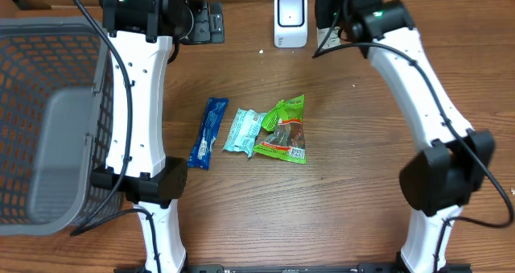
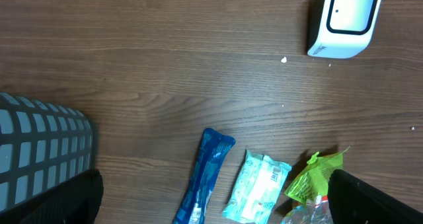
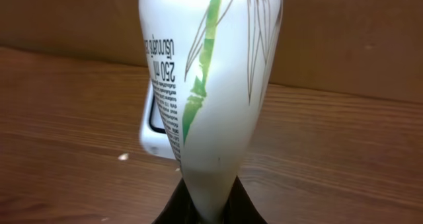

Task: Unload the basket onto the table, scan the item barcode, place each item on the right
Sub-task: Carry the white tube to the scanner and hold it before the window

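My right gripper (image 3: 210,207) is shut on the crimped end of a white tube (image 3: 208,85) with a green bamboo print and small black text. The tube stands up in front of the camera and hides most of the white barcode scanner (image 3: 151,128) just behind it. In the overhead view the scanner (image 1: 290,19) sits at the table's far edge, with the right gripper (image 1: 331,15) close on its right. My left gripper (image 2: 215,204) is open and hangs above the table, holding nothing. The scanner (image 2: 345,19) also shows at the top right of the left wrist view.
A blue packet (image 1: 208,133), a teal packet (image 1: 243,130) and a green snack bag (image 1: 284,130) lie side by side mid-table. A grey mesh basket (image 1: 40,120) fills the left side. A cardboard wall runs along the back behind the scanner.
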